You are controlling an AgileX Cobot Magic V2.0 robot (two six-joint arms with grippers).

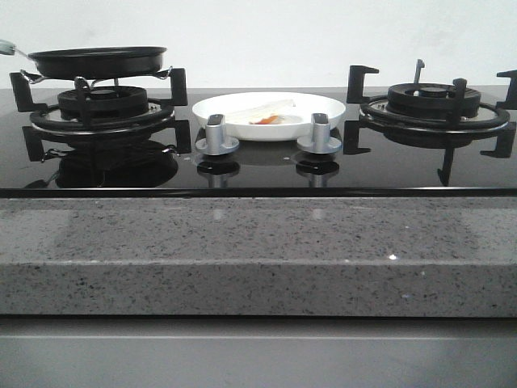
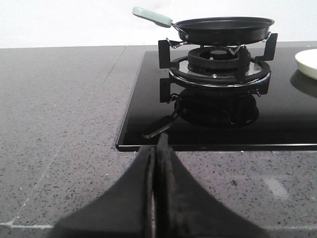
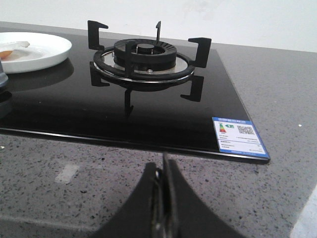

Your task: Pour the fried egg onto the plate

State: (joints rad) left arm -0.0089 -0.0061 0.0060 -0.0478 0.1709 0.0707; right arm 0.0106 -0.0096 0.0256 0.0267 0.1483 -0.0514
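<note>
Grey speckled countertop (image 1: 258,259) fills the front view's foreground; beyond its edge the black glass hob (image 1: 258,166) carries two knobs (image 1: 216,136), and behind them the plate (image 1: 319,109) holds the fried egg (image 1: 271,118). On the left burner sits the frying pan (image 1: 97,61).

Left gripper (image 2: 155,148): fingers pressed together over bare counter before the hob's edge.

Right gripper (image 3: 163,166): likewise closed, empty; an energy label (image 3: 237,136), too small to read, sits on the hob's corner.

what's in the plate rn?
The fried egg lies in the plate, whitish piece with its orange-red yolk spot showing. The near rim and the two stove knobs hide the plate's front floor, so anything there is unseen.
</note>
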